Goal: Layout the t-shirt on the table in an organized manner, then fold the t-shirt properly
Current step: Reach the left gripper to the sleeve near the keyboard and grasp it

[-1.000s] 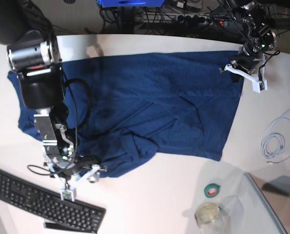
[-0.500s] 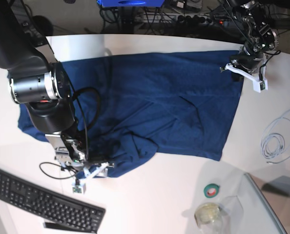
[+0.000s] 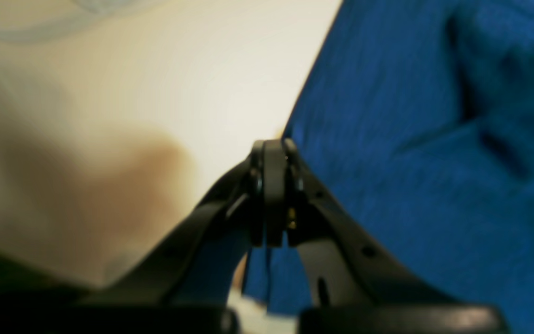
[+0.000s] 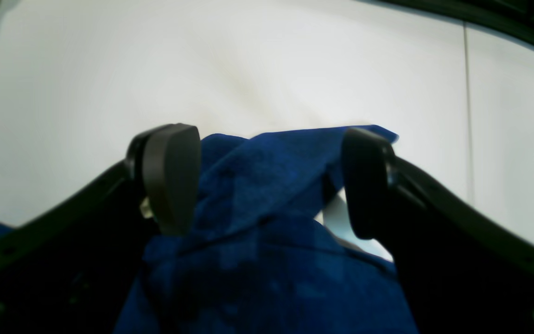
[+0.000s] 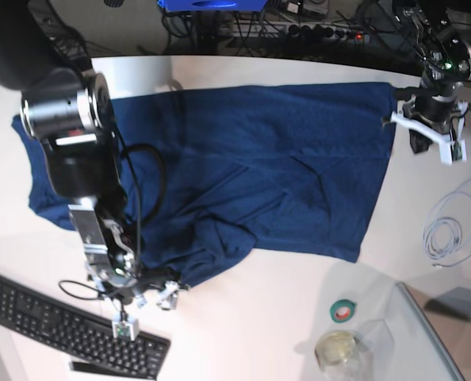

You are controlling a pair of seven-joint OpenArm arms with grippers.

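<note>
The navy t-shirt (image 5: pixel 259 159) lies spread across the white table (image 5: pixel 243 317), its lower hem bunched near the front. My right gripper (image 5: pixel 155 295) sits at that bunched hem. In the right wrist view it (image 4: pixel 271 181) is open, and its black fingers (image 4: pixel 169 176) stand on either side of a raised fold of the t-shirt (image 4: pixel 267 260). My left gripper (image 5: pixel 396 119) is at the shirt's far right edge. The left wrist view shows it (image 3: pixel 271 148) shut, tips right at the edge of the t-shirt (image 3: pixel 410 162). Whether cloth is pinched there does not show.
A black keyboard (image 5: pixel 61 321) lies at the front left, close to the right arm. A green tape roll (image 5: pixel 346 309) and a clear cup (image 5: pixel 338 348) stand at the front right. A coiled white cable (image 5: pixel 449 230) lies right of the shirt.
My left gripper has risen at the shirt's right edge, staying shut. The right arm has swung, and its open gripper has shifted slightly along the bunched lower hem.
</note>
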